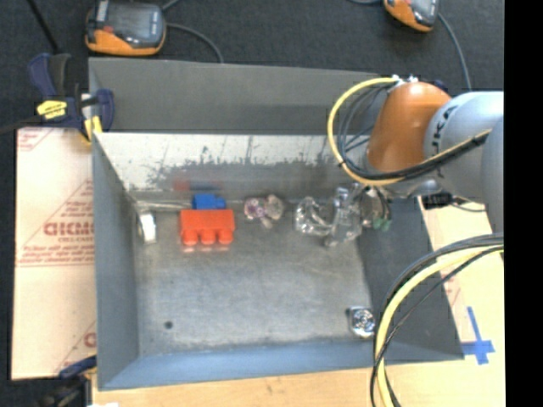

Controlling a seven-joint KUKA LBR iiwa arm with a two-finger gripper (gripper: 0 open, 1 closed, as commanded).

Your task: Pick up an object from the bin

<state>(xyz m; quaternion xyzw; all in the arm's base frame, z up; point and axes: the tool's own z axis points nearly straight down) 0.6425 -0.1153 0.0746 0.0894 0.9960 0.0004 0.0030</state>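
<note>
**A:** How far along is the pick?

**B:** Hardly begun, I judge. The arm (407, 134) reaches in from the right. Its jaws sit low at the back right of the bin (254, 312), against a crumpled clear plastic piece (312, 216). I cannot tell whether they are wide, narrow or holding it. Nothing looks lifted, so gripping and raising remain.

**A:** What else is there?

**B:** An orange brick (207, 227) lies left of centre, with a blue block (208, 201) just behind it.

**A:** Any writing?

**B:** None readable on these things.
</note>
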